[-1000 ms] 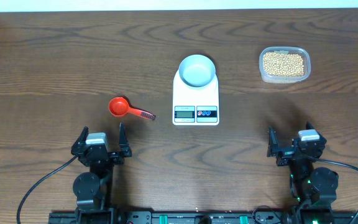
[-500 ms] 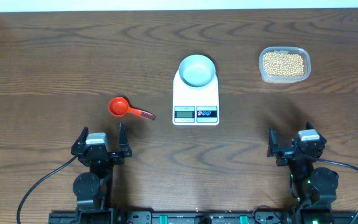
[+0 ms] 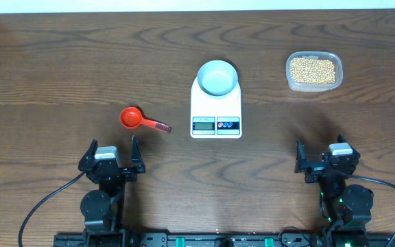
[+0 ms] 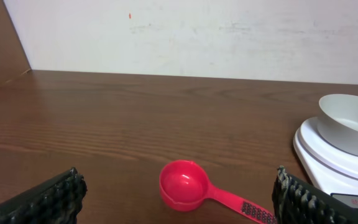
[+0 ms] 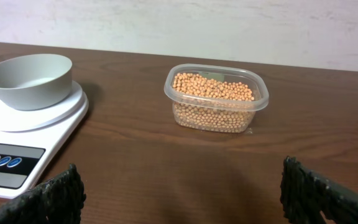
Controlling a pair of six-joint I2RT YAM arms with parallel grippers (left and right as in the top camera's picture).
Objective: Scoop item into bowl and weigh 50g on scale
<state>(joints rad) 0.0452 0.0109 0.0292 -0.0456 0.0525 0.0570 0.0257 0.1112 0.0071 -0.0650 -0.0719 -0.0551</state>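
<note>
Dark wood table (image 3: 46,68), grain running side to side; contents listed from the left.

1. Left gripper (image 3: 112,145). Near edge, jaws spread wide, nothing between them. Pointing away from the robot across the table.

2. Red plastic scoop (image 4: 184,186). Lying flat, cup upward, empty. It sits near the left gripper, straight ahead of it and slightly to its right; the left wrist view frames it between the two fingers. Long axis runs across the table: cup at the left, handle (image 3: 159,125) trailing right and a touch toward the robot. The left arm is plainly the nearer one. Judged next step: take the handle, jaws closing across its narrow width, which lies roughly along the gripper's line of approach.

3. White scale (image 3: 215,108). Centre of table, display (image 3: 203,124) and buttons at the near end; reading too small to make out.

4. Pale blue-grey bowl (image 3: 217,77). Upright on the far end of the scale, empty.

5. Clear tub (image 5: 261,102). Far right, well apart from the scale, uncovered, holding the beans (image 3: 313,70), all in the tub; none in the bowl.

6. Right gripper (image 3: 319,156). Near edge, jaws fully apart, empty. The tub lies ahead of it.
</note>
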